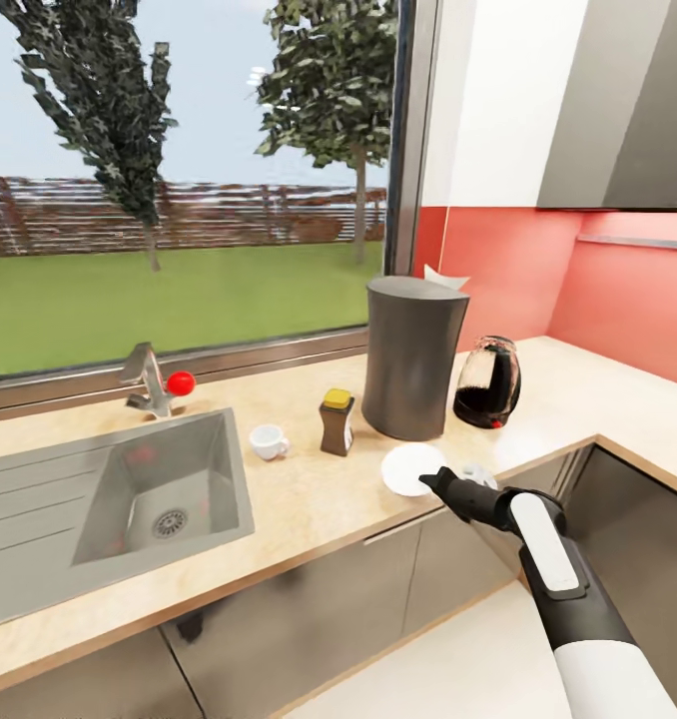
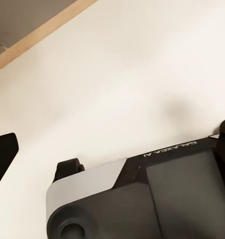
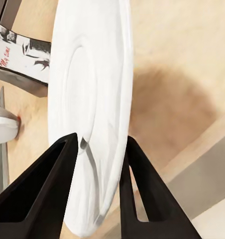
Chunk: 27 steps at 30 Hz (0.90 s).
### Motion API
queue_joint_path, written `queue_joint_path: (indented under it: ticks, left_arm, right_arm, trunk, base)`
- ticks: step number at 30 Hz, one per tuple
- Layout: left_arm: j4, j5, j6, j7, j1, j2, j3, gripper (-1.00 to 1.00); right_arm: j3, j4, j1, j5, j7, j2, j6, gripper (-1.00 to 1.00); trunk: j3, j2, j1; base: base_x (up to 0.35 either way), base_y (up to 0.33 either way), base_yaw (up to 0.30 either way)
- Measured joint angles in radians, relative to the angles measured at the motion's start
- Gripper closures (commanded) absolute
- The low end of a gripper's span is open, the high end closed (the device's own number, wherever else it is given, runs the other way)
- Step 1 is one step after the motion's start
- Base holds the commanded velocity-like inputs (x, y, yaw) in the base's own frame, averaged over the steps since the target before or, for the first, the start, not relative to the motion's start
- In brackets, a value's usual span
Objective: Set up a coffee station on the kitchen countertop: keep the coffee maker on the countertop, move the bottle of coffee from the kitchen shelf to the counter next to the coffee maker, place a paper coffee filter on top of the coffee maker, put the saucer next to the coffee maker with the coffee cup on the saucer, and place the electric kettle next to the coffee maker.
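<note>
1. Right gripper point(image 1: 430, 481) reached over the countertop point(image 1: 309, 499) front edge, clamped on the saucer point(image 1: 410, 467) rim; in the right wrist view, fingers point(image 3: 43, 189) pressed both faces of the saucer point(image 3: 92, 99).
2. Saucer held just in front of the coffee maker point(image 1: 412, 358), paper filter point(image 1: 444, 276) poking from its top.
3. Coffee bottle point(image 1: 338, 422) and cup point(image 1: 269, 441) stood left of the maker, kettle point(image 1: 488, 382) right.
4. Left gripper's state: empty.
</note>
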Motion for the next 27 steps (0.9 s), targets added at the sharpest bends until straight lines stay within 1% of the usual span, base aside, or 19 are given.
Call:
queue_joint_path:
  ticks: [5, 9, 13, 23, 27]
  left_arm:
    - [0.0, 0.0, 0.0, 0.0, 0.0, 0.0, 0.0, -1.0]
    - [0.0, 0.0, 0.001, 0.0, 0.0, 0.0, 0.0, -1.0]
    - [0.0, 0.0, 0.001, 0.0, 0.0, -0.001, 0.0, -1.0]
    - [0.0, 0.0, 0.0, 0.0, 0.0, -0.001, 0.0, -1.0]
    - [0.0, 0.0, 0.001, 0.0, 0.0, -0.001, 0.0, -1.0]
  right_arm:
    - [0.0, 0.003, 0.0, 0.0, 0.0, 0.0, 0.0, 1.0]
    - [0.0, 0.003, 0.0, 0.0, 0.0, 0.0, 0.0, 1.0]
    - [0.0, 0.003, 0.0, -0.001, 0.0, 0.0, 0.0, 1.0]
    - [0.0, 0.003, 0.0, -0.001, 0.0, 0.0, 0.0, 1.0]
    - [0.0, 0.004, 0.0, -0.001, 0.0, 0.0, 0.0, 1.0]
  trunk:
    - [0.0, 0.0, 0.0]
    - [0.0, 0.0, 0.0]
    - [0.0, 0.0, 0.0]
    - [0.0, 0.0, 0.0]
    - [0.0, 0.0, 0.0]
  base:
    - [0.008, -0.004, 0.209]
    - [0.094, -0.001, 0.177]
    - [0.093, 0.0, 0.032]
    - [0.011, 0.0, 0.003]
    - [0.083, 0.0, 0.0]
